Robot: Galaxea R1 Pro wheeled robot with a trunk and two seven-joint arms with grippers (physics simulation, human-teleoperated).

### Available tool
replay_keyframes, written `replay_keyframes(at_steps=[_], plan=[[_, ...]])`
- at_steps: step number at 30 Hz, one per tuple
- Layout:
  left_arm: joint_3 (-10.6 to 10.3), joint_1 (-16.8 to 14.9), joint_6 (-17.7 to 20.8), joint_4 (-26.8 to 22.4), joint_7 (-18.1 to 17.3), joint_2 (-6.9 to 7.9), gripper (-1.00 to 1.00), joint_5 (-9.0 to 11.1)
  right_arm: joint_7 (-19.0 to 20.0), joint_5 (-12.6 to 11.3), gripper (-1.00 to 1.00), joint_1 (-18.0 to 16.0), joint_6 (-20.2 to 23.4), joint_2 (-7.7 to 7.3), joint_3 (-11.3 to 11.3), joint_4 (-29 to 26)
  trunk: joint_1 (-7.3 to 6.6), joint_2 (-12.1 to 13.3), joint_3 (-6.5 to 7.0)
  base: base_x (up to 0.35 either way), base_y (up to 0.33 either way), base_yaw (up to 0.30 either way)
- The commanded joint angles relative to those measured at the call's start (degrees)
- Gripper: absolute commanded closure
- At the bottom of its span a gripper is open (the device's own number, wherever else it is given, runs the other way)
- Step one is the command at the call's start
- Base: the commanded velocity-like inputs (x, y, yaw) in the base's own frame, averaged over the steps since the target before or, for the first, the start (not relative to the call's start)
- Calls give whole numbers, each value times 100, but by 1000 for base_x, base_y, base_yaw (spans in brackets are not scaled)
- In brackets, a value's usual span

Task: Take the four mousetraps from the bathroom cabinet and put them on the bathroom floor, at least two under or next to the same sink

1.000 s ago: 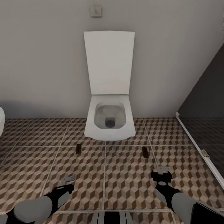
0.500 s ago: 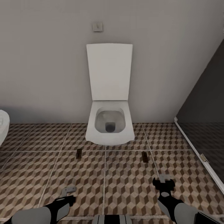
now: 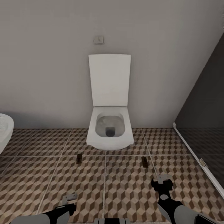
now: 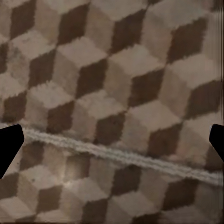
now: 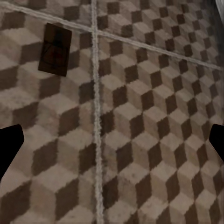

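Mousetraps lay flat on the bathroom floor (image 3: pixel 37 174) ahead of both your grippers: one (image 3: pixel 79 158) just beyond your left gripper (image 3: pixel 71 199) and a little toward the middle, the other (image 3: pixel 145 161) just beyond your right gripper (image 3: pixel 161 182), toward the middle too. Both sat close to a pale grout line, near the front of the white toilet (image 3: pixel 109 132), whose lid stood raised against the grey wall (image 3: pixel 46 62). You held both grippers low over the patterned tiles with nothing between the fingers. In your left wrist view the dark fingertips (image 4: pixel 10 144) sat at the two outer edges, spread wide over bare tile and a grout line. In your right wrist view the fingertips (image 5: pixel 9 147) were likewise wide apart, and the mousetrap (image 5: pixel 54 49) lay ahead of them, off to one side, next to where two grout lines crossed. Beyond your right gripper, further out, ran the dark shower screen (image 3: pixel 202 109). Out past your left gripper a white rounded fixture (image 3: pixel 4 130) was cut off by the picture's edge.
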Motion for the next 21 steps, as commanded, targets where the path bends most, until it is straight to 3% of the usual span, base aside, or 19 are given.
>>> replay_keyframes(at_steps=[1, 13, 21], plan=[[-46, 0, -34, -60, 34, 7, -100, 45, -23, -46, -100, 5, -7, -4, 48, -12, -3, 0, 18, 0, 0, 0], [-50, 133, -33, -498, 34, 11, -100, 46, -26, -34, -100, 335, 7, -6, 50, -10, -34, 16, 284, 0, 0, 0], [-51, 257, -33, -664, 34, 5, -100, 46, -23, -49, -100, 775, 22, -16, 43, 1, -55, 27, 461, 0, 0, 0]])
